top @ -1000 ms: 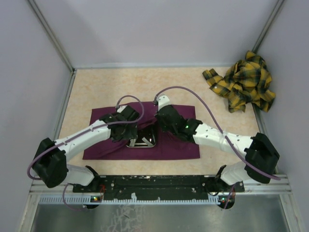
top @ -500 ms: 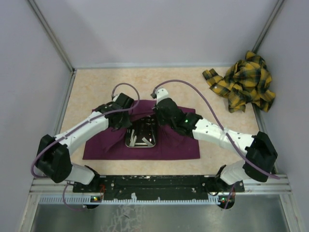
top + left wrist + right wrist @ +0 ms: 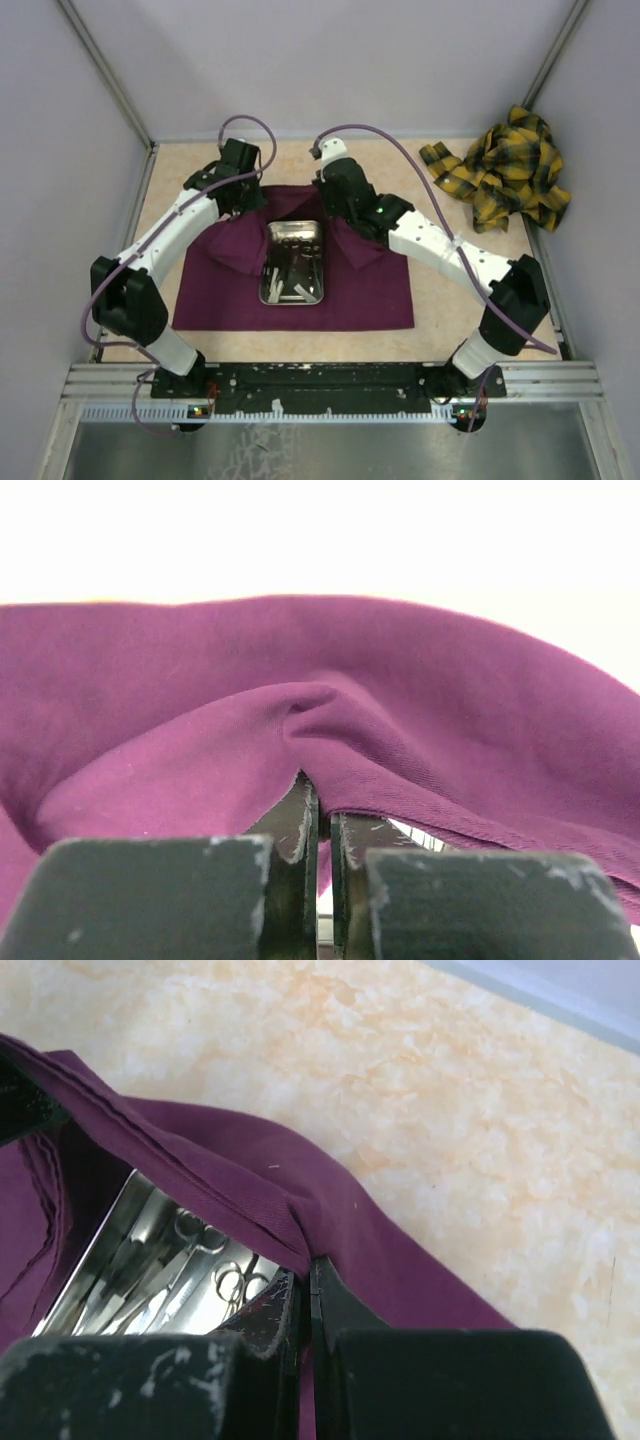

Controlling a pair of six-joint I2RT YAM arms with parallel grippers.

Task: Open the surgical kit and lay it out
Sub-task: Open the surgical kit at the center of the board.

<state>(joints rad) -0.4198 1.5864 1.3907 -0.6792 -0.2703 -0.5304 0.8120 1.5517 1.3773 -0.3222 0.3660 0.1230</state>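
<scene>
The surgical kit's dark purple cloth wrap (image 3: pixel 360 290) lies spread mid-table with its far flap lifted. A shiny steel tray (image 3: pixel 293 262) sits bared on it, holding thin scissors (image 3: pixel 205 1260) and small white pieces. My left gripper (image 3: pixel 243 197) is shut on the wrap's far-left fold (image 3: pixel 300 705). At the far-right fold (image 3: pixel 250 1195), my right gripper (image 3: pixel 333 203) is shut on the cloth edge, just above the tray's end (image 3: pixel 100 1260). Both hold the cloth pulled toward the back of the table.
A crumpled yellow and black plaid cloth (image 3: pixel 505 168) lies at the back right corner. Grey walls enclose the beige tabletop (image 3: pixel 400 160) on three sides. A black rail (image 3: pixel 320 385) runs along the near edge.
The left gripper closed on the cloth. Both grippers then drew the flap away from me toward the back, uncovering the steel tray and its instruments.
</scene>
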